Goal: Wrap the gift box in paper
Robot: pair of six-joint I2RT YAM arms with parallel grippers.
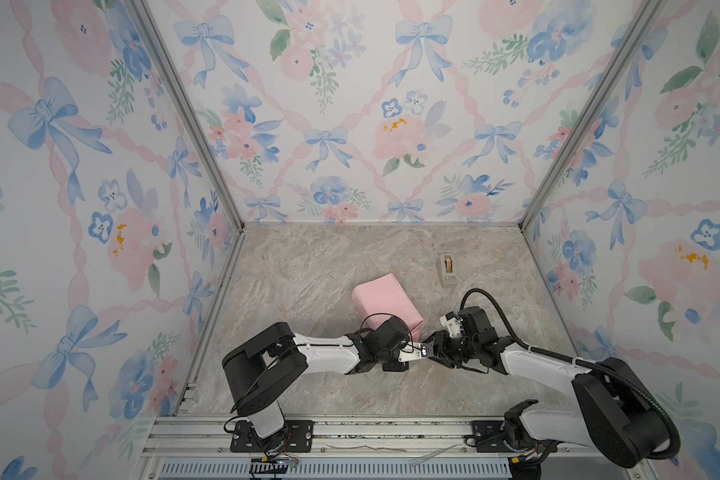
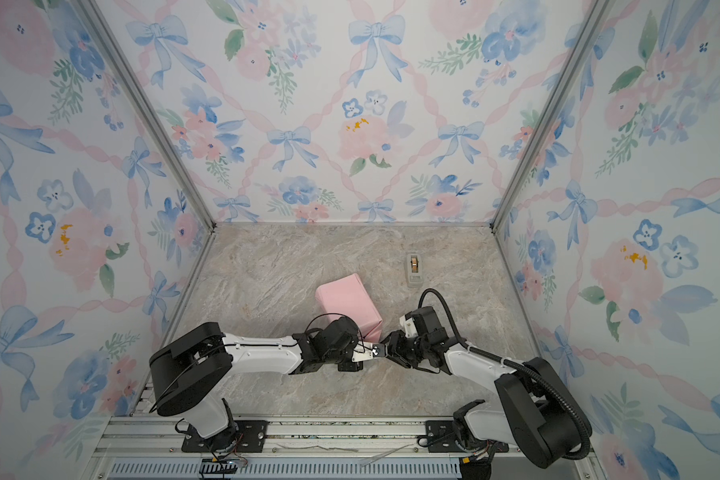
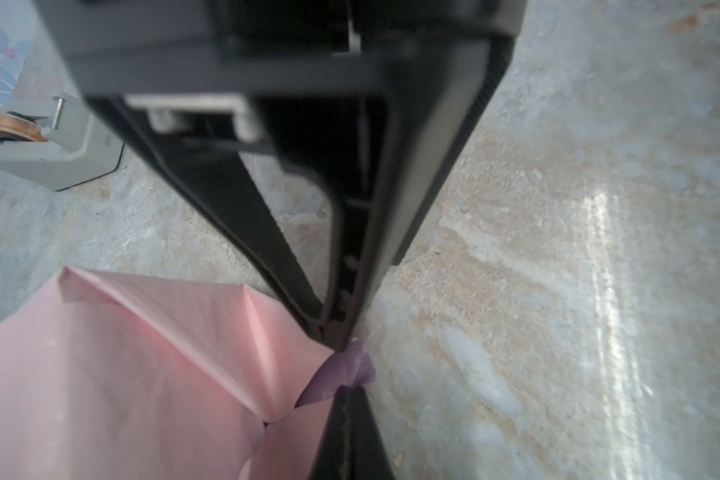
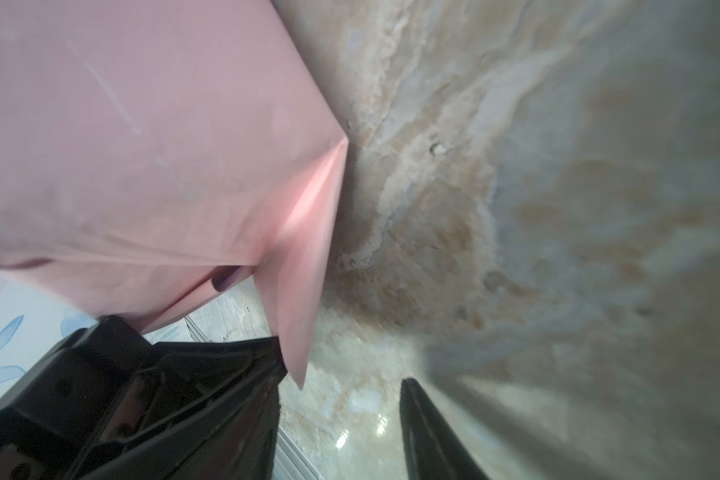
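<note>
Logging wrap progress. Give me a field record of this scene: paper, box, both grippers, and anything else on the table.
paper: pink side out, folded into a block on the table; one end flap is a loose point
gift box: not visible, presumably inside the paper
left gripper: shut, pinching the flap's lilac tip
right gripper: open, close to the flap's point
tape dispenser: apart from the parcel, farther back

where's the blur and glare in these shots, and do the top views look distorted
Left wrist view: the left gripper is soft near the lens, and a bright glare streak crosses the table. Right wrist view: the paper and the table's far side are smeared. Both top views: sharp, evenly lit, with wide-angle splay in the wall posts.
</note>
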